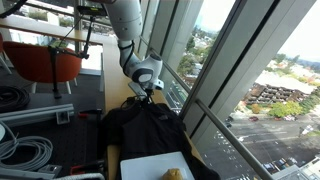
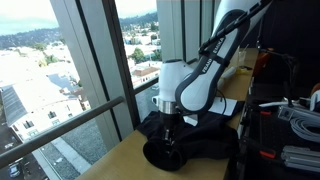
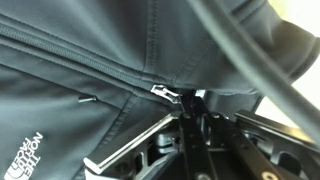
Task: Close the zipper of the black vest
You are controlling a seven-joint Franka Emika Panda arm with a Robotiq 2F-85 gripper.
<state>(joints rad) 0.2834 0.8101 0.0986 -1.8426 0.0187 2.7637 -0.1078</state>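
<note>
The black vest (image 1: 145, 125) lies rumpled on the wooden tabletop, and it shows in both exterior views (image 2: 200, 145). In the wrist view the vest (image 3: 70, 90) fills the frame, and the zipper (image 3: 60, 45) runs as a dark seam diagonally from the upper left down to a small silver pull (image 3: 166, 94). My gripper (image 3: 190, 104) has its fingers closed on that pull. In the exterior views the gripper (image 1: 148, 92) (image 2: 168, 126) points down onto the vest's end by the window.
A white tray (image 1: 150, 162) holding a yellowish object lies at the near end of the table. Black and white cables (image 1: 25, 150) are coiled beside the table. The window frame (image 2: 100, 110) runs close along the table edge. An orange chair (image 1: 45, 62) stands behind.
</note>
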